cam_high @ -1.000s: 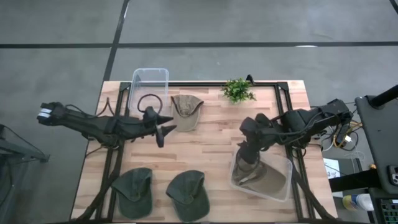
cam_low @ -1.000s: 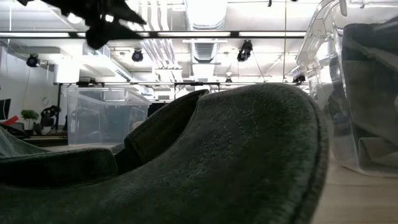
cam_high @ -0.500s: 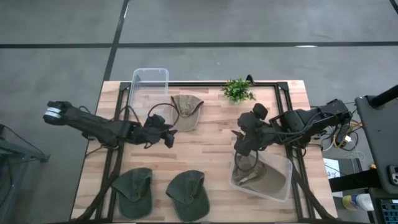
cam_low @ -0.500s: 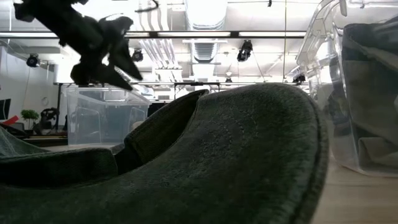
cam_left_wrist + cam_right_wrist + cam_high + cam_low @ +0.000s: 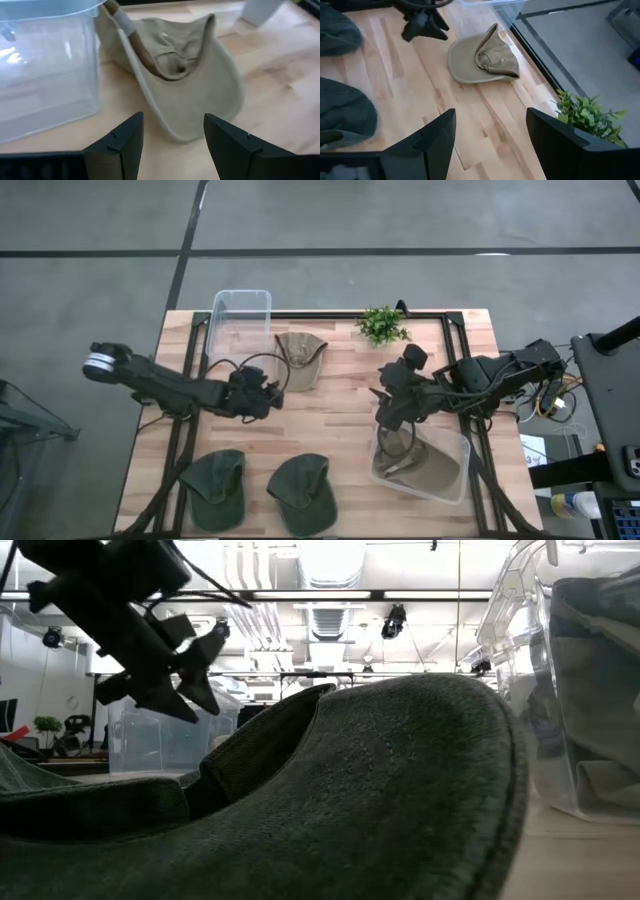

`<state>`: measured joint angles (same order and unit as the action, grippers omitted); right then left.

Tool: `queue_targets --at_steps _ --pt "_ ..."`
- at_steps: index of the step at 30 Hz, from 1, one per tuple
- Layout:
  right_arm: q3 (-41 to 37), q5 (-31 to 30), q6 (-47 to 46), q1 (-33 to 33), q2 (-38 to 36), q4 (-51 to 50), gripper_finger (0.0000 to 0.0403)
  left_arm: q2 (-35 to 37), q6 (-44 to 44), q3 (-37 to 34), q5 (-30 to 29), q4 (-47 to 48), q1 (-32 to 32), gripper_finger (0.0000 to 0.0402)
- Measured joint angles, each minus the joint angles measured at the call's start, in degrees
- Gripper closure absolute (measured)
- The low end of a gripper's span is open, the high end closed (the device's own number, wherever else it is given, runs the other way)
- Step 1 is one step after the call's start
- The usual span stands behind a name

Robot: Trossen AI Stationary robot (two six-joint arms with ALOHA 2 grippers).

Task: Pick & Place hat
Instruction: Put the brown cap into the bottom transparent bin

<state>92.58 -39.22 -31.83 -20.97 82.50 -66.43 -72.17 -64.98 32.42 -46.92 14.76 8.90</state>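
Observation:
A tan hat (image 5: 298, 360) lies upside down on the table beside a clear bin (image 5: 240, 320) at the far left; it also shows in the left wrist view as the tan hat (image 5: 185, 65). My left gripper (image 5: 268, 395) hovers open just near of that hat, fingers pointing at it (image 5: 172, 145), and hangs above the table in the low view (image 5: 160, 670). My right gripper (image 5: 390, 405) is open (image 5: 497, 142), above the far-left corner of the right clear bin (image 5: 420, 460), which holds tan cloth. Two green hats (image 5: 215, 485) (image 5: 300, 490) rest near the near edge.
A small green plant (image 5: 382, 325) stands at the far edge, right of the tan hat. One green hat (image 5: 350, 790) fills the low view's foreground. Bare wood lies between the two grippers in the table's middle (image 5: 330, 410).
My left gripper has come down from high above the table to just near of the tan hat, staying open. My right gripper has risen a little higher above the right bin and moved slightly toward the far-left. The hats have not moved.

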Motion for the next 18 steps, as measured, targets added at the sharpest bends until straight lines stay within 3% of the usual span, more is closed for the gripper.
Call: queue_targets --at_steps 18 --pt "-0.8 0.0 3.0 0.0 0.1 1.9 0.0165 -7.9 -0.5 0.0 6.6 -6.8 -8.1 0.0203"
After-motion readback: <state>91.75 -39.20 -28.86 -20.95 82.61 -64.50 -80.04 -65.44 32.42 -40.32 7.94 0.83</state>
